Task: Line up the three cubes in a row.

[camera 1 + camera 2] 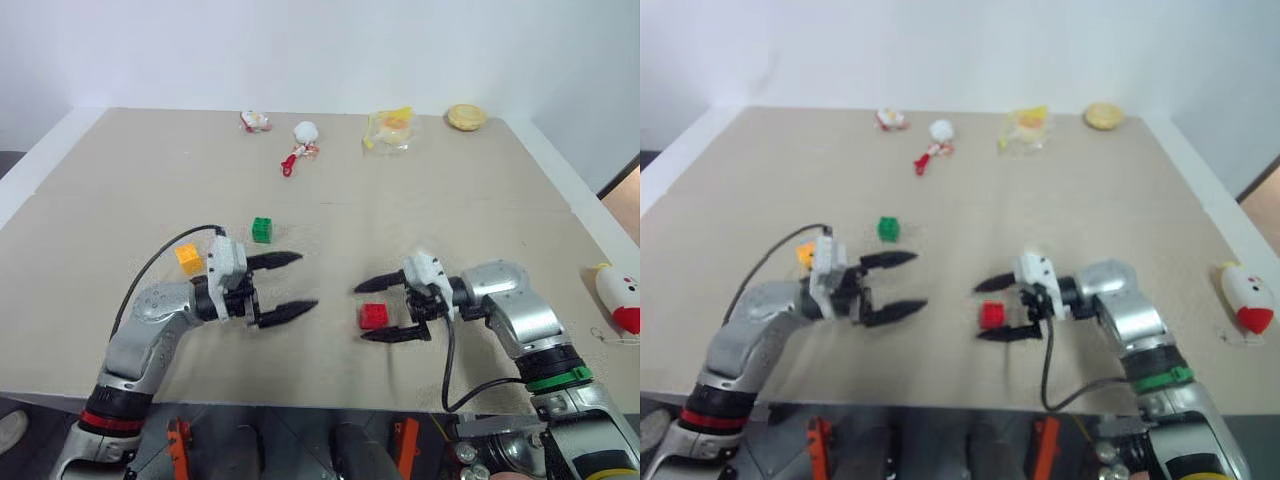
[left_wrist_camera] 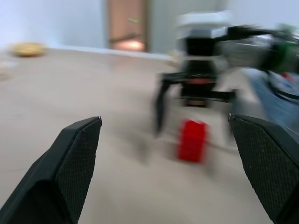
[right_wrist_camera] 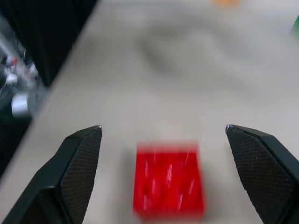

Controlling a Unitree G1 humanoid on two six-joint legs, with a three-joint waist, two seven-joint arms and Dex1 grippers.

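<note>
The red cube (image 1: 373,316) lies on the tan table (image 1: 420,220) between the spread fingers of the right gripper (image 1: 380,310), touching neither; the right wrist view shows clear table on both sides of the block (image 3: 169,179), with the two black pads wide apart. The green cube (image 1: 262,229) sits further back and to the left, just beyond the left gripper (image 1: 292,284), whose jaws also stand wide with nothing in them. The yellow-orange cube (image 1: 189,259) lies near the green one, beside that gripper's white wrist housing. The left wrist view looks across the table at the red cube (image 2: 192,140) and the right gripper (image 2: 196,100) standing over it. Along the table's far edge the head views add a white-and-red toy (image 1: 301,142), a small wrapped item (image 1: 255,121), a yellow packet (image 1: 390,128) and a round biscuit-coloured object (image 1: 466,116); a white cone-shaped toy (image 1: 620,297) lies at the right edge.
</note>
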